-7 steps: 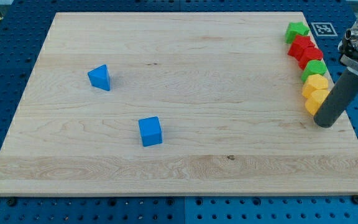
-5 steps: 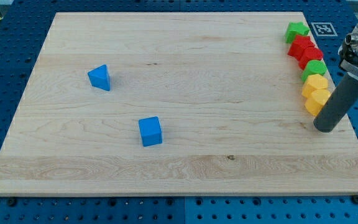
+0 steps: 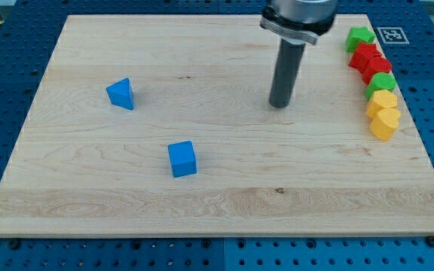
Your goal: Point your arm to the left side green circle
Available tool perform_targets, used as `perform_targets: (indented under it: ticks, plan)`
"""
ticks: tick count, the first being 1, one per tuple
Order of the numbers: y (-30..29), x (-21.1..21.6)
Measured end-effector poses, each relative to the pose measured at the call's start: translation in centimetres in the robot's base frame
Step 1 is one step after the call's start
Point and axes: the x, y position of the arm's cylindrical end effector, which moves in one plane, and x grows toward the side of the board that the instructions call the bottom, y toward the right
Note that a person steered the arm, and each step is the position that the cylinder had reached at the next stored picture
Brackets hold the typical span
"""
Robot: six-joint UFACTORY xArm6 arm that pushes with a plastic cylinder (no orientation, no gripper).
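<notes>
My tip point(image 3: 279, 105) sits mid-counter point(image 3: 224, 203), well apart from the block column at the view's right; no jaws on this rod, so nothing held. Green circle point(image 3: 381, 81) is in that column, between red blocks point(image 3: 369, 60) above & yellow blocks point(image 3: 383, 113) below, w/ green star point(image 3: 359, 37) on top. Blue triangle point(image 3: 120, 93) & blue cube point(image 3: 181, 159) lie far off toward the view's left.

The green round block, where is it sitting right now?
The green round block sits near the view's right edge, in the column of blocks, between a red block above and a yellow block below.
</notes>
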Motion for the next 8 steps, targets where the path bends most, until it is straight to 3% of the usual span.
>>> perform_targets:
  ticks: [1, 8]
  plan:
    - [-1.5, -1.6]
    - [-4.2, -2.1]
